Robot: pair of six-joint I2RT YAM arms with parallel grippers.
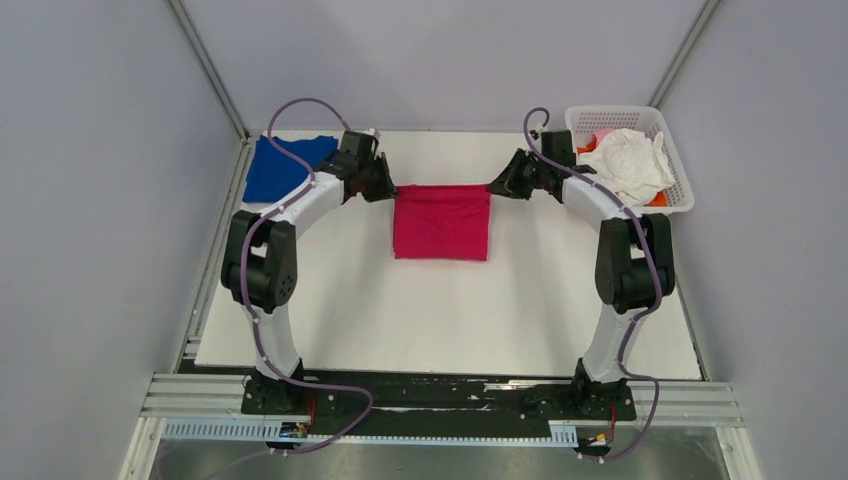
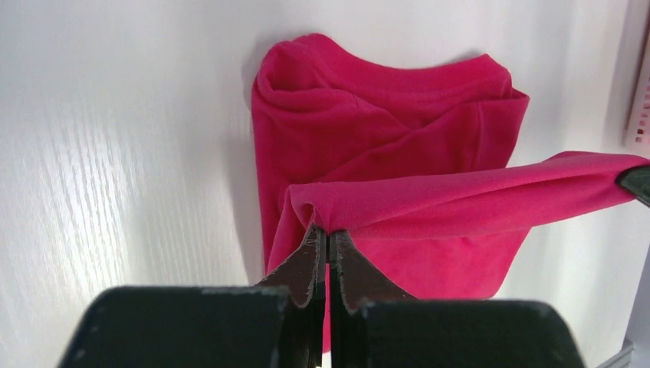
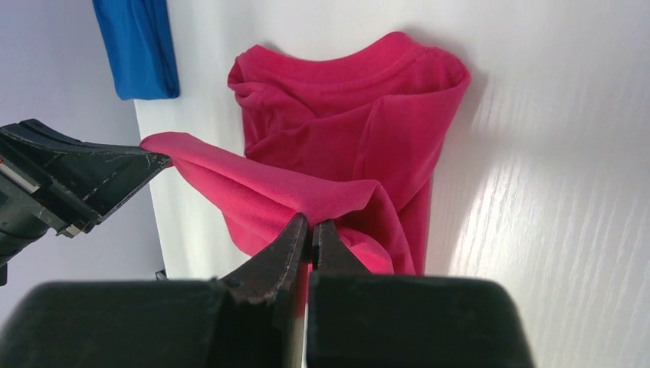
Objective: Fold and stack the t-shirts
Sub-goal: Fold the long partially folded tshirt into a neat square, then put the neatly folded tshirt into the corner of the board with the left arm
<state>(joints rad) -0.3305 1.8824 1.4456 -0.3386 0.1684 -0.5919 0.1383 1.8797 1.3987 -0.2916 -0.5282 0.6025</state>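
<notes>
Royal blue t-shirt [image 1: 283,166] flat at far-left corner of table [image 1: 400,320]. Left gripper [image 2: 326,236] clamped on left corner of magenta t-shirt [image 1: 442,225]. Shirt far-centre, upper edge lifted taut between arms, rest lying on table. Right gripper [image 3: 310,227] pinched shut on opposite corner. White lattice basket [image 1: 612,110] far right, holding crumpled white t-shirt [image 1: 628,160], scraps of pink and orange cloth beside it

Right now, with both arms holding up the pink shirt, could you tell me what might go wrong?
The left fingers and right fingers pinch only thin corners of the pink shirt, so one could slip free mid-fold. The layers below the collar look bunched and twisted, so the fold may land lumpy.
</notes>
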